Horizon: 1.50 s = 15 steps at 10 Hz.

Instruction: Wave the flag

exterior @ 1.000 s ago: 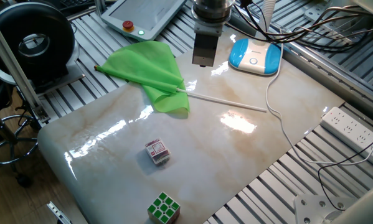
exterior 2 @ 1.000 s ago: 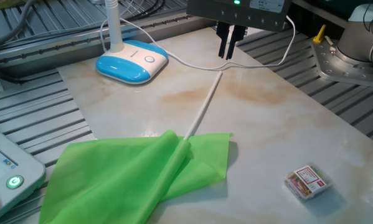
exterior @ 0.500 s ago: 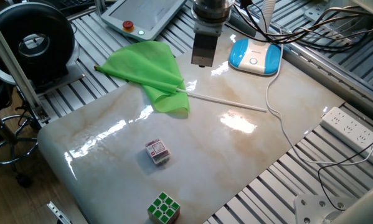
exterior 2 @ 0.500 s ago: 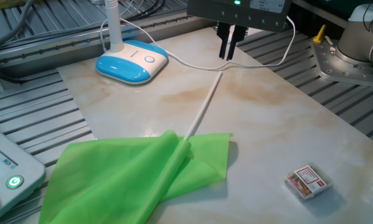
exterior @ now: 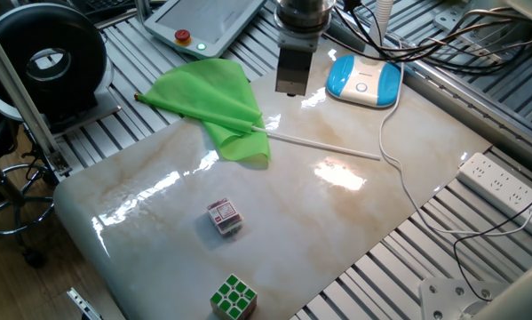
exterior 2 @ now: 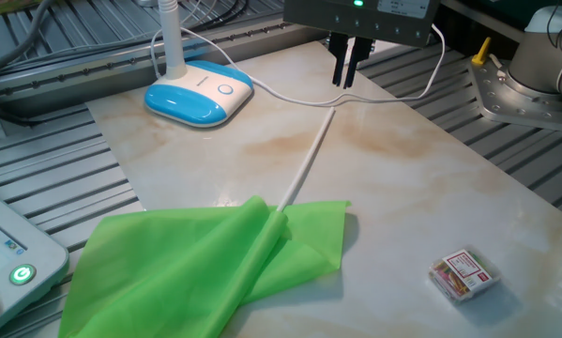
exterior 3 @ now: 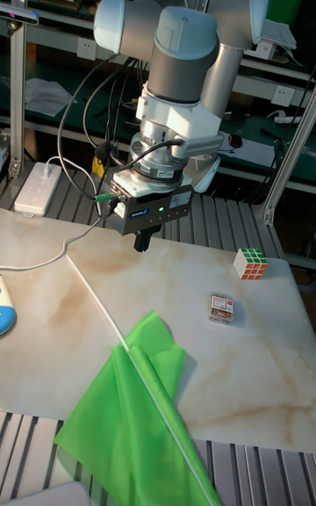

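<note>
The flag lies flat on the marble table. Its lime-green cloth (exterior: 210,100) (exterior 2: 196,268) (exterior 3: 132,422) is bunched at the back left of the table. The thin white stick (exterior: 323,146) (exterior 2: 304,160) (exterior 3: 98,302) runs out of the cloth across the tabletop. My gripper (exterior: 289,91) (exterior 2: 344,84) (exterior 3: 140,244) hangs well above the table near the stick's bare end, not touching it. Its dark fingers point straight down, and the jaws are shut with nothing between them.
A blue-and-white lamp base (exterior: 363,80) (exterior 2: 198,92) stands at the back, and its white cable (exterior: 392,160) trails over the table. A small red-white cube (exterior: 225,217) (exterior 3: 221,308) and a green-white puzzle cube (exterior: 234,296) (exterior 3: 251,263) sit near the front edge. A power strip (exterior: 504,185) lies off the table.
The gripper has drifted only a hair sideways. The flag and cubes have not moved.
</note>
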### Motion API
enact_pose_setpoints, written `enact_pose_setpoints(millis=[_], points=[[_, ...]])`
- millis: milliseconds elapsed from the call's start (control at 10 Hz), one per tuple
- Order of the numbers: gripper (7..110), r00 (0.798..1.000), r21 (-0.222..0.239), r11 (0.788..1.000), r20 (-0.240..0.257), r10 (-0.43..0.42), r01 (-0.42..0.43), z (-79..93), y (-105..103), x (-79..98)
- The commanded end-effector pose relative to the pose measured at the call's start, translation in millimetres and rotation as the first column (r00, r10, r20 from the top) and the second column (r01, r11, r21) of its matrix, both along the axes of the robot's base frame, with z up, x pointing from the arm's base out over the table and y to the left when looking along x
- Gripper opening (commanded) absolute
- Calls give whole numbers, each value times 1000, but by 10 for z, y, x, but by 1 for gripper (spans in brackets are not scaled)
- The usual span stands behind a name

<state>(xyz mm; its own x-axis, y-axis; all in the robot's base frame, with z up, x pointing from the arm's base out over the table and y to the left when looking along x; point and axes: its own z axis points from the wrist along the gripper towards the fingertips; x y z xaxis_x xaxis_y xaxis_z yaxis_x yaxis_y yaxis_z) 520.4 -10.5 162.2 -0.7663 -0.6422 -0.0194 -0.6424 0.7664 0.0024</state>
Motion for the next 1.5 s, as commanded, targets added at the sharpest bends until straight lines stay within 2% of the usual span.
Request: enact_pose_setpoints(millis=[0, 100, 200, 400, 1000, 1200, 1400], points=[[7, 999, 52, 998, -50, 21, -18, 19, 123, -129], [7, 999, 23, 1000, -39, -7, 8, 15, 51, -98], [7, 998, 1, 1000, -53, -21, 21, 14, -3, -132], [7, 997, -22, 999, -68, -38, 37, 16, -56, -170], [7, 997, -74, 997, -72, 24, -29, 17, -195, -171], [7, 996, -73, 997, -86, 34, -40, -68, -212, -131], [7, 993, -77, 997, -120, 10, -19, -190, -244, -166]])
